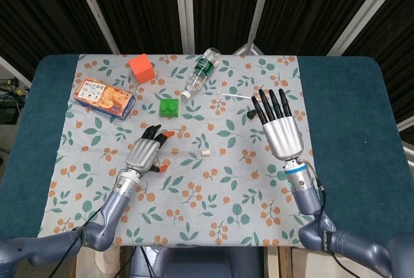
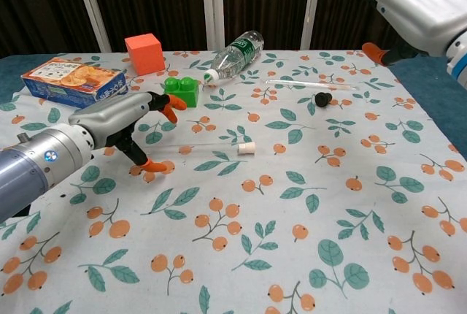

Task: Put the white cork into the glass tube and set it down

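One glass tube [image 2: 208, 147] is lying flat on the patterned cloth [image 2: 306, 212] near the middle of the bench [image 1: 349, 116], white cork [image 2: 246, 148] sitting in its right end. Left robot hand [image 2: 120, 120] is hovering just left of the tube, fingers spread, orange fingertips [image 2: 171, 109] apart, gripping nothing; not touching the tube as far as the chest view shows. In the head view the same left robot hand [image 1: 143, 155] is sitting beside the tube [image 1: 187, 153], cork [image 1: 206, 152] pointing right. Right robot hand [image 1: 278, 126] is hanging well apart on the right, fingers straight and spread, palm empty; the chest view is showing only part of it [image 2: 419, 4] at the top right corner. Farther back: a second clear tube [image 2: 303, 82] lying near a small black stopper [image 2: 319, 98], a green brick [image 2: 181, 90], a plastic water bottle [image 2: 235, 54] lying on its side, an orange cube [image 2: 144, 52], and a snack box [image 2: 73, 82] at the left. Dark blue bench surface is showing either side of the cloth.
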You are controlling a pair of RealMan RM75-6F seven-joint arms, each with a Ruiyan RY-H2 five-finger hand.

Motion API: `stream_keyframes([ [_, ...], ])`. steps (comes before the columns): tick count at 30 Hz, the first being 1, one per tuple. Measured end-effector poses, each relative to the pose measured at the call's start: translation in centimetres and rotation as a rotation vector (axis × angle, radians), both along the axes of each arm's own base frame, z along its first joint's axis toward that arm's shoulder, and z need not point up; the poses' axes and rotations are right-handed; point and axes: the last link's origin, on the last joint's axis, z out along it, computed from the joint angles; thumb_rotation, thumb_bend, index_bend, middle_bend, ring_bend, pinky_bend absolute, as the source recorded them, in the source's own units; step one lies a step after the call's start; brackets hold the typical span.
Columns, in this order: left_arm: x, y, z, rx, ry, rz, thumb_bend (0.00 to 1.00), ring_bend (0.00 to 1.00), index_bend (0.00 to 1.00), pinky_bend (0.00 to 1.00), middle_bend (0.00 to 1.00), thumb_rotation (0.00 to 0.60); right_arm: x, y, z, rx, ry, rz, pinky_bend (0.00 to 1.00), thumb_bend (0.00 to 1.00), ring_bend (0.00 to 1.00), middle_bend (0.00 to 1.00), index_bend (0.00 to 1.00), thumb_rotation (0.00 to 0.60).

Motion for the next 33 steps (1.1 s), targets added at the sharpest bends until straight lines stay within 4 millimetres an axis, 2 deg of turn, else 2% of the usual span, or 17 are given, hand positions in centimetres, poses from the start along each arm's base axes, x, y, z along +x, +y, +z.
stream_keyframes([
  [5, 0.3, 0.2, 2.3, 0.070, -0.037, 0.009, 0.11, 0.01, 0.14, 0.00, 0.17, 0.600, -0.9, 0.9, 0.7, 0.023, -0.067, -0.052, 0.00, 0.27, 0.00, 0.01, 0.00, 0.600],
  [10, -0.5, 0.0, 5.4, 0.128, -0.036, 0.015, 0.10, 0.00, 0.11, 0.00, 0.13, 0.600, -3.0, 2.6, 2.1, 0.082, -0.169, -0.152, 0.00, 0.24, 0.00, 0.00, 0.00, 0.600],
  [13, -1.7, -0.7, 7.7, 0.171, -0.014, 0.022, 0.10, 0.00, 0.10, 0.00, 0.11, 0.600, -5.3, 4.1, 3.4, 0.119, -0.220, -0.235, 0.00, 0.24, 0.00, 0.00, 0.00, 0.600],
  [16, -3.7, -2.2, 10.4, 0.213, 0.032, 0.028, 0.10, 0.00, 0.10, 0.00, 0.10, 0.600, -7.7, 6.2, 5.0, 0.151, -0.247, -0.307, 0.00, 0.24, 0.00, 0.00, 0.00, 0.600],
  [19, -6.1, -4.6, 13.0, 0.254, 0.088, 0.044, 0.10, 0.00, 0.10, 0.00, 0.10, 0.600, -9.8, 8.6, 6.7, 0.167, -0.281, -0.365, 0.00, 0.24, 0.00, 0.00, 0.00, 0.600],
  [23, -9.6, -8.7, 16.0, 0.298, 0.143, 0.097, 0.10, 0.00, 0.09, 0.00, 0.09, 0.600, -12.3, 12.2, 8.7, 0.160, -0.310, -0.414, 0.00, 0.24, 0.00, 0.00, 0.00, 0.600],
  [26, -11.7, -11.6, 17.6, 0.313, 0.150, 0.149, 0.10, 0.00, 0.09, 0.00, 0.09, 0.600, -13.4, 14.0, 10.0, 0.140, -0.316, -0.430, 0.00, 0.24, 0.00, 0.00, 0.00, 0.600],
  [29, -12.9, -13.8, 19.3, 0.333, 0.141, 0.178, 0.10, 0.00, 0.08, 0.00, 0.09, 0.600, -13.8, 15.3, 11.0, 0.117, -0.326, -0.420, 0.00, 0.24, 0.00, 0.00, 0.00, 0.600],
  [33, -13.6, -15.5, 21.2, 0.378, 0.123, 0.179, 0.10, 0.00, 0.08, 0.00, 0.09, 0.600, -14.0, 16.7, 12.1, 0.078, -0.341, -0.382, 0.00, 0.24, 0.00, 0.00, 0.00, 0.600],
])
